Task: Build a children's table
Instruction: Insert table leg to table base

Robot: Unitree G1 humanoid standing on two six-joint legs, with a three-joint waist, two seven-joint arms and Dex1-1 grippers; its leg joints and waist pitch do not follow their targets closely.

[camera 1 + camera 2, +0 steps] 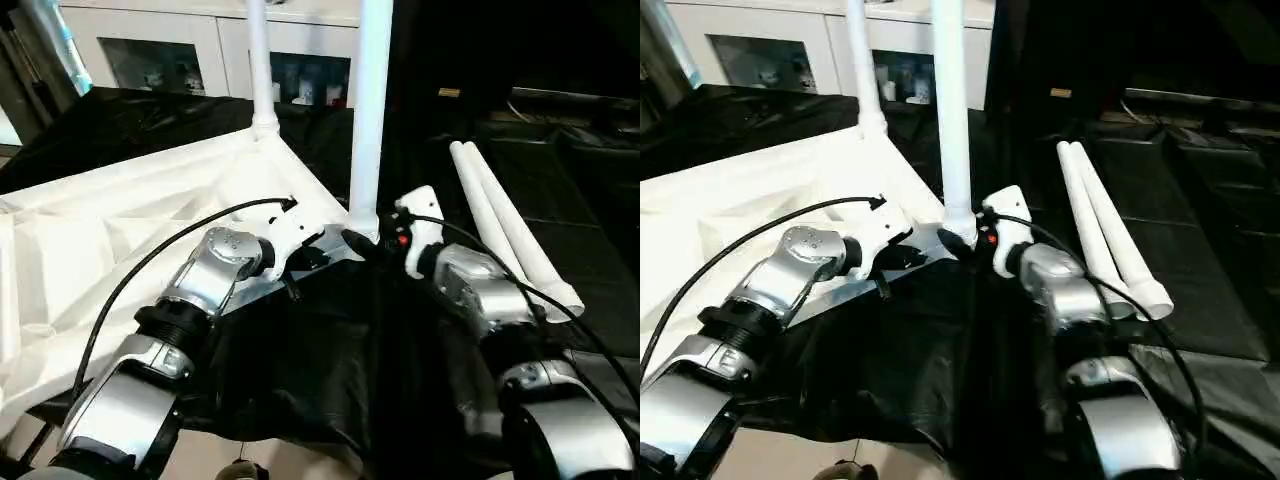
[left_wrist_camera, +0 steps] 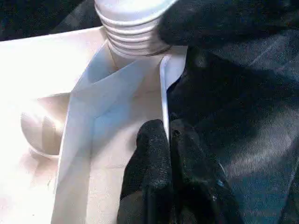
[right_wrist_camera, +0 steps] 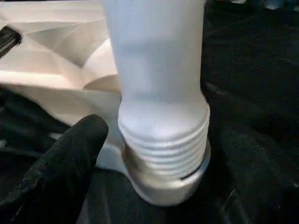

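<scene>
Right now the white plastic square tabletop [image 1: 120, 220] lies upside down, ribbed underside up, on the black cloth [image 1: 300, 370] covering the work surface. Two long white tubular legs stand upright in its round corner sockets: the far leg [image 1: 259, 60] at the back corner, the near leg [image 1: 370, 110] at the corner closest to my grippers. In the right wrist view the near leg's ribbed threaded end [image 3: 163, 140] sits in its socket with several thread rings still showing above the rim. Two more white tubular legs [image 1: 510, 225] lie side by side on the cloth to my right, touching each other, well apart from the tabletop. My left gripper [image 2: 166, 140] is closed, pinching the thin white edge wall of the tabletop [image 2: 163, 98] between its black fingers, just beside the near leg's socket. My right gripper [image 1: 365, 243] is at the base of the near leg with fingers spread wide; one black finger [image 3: 60, 163] sits beside the threaded end with a visible gap, so nothing is held on that side. Behind the table stands a white cabinet with glass-fronted compartments [image 1: 160, 50]. Black cables [image 1: 150, 260] run along both of my silver forearms [image 1: 200, 280].
</scene>
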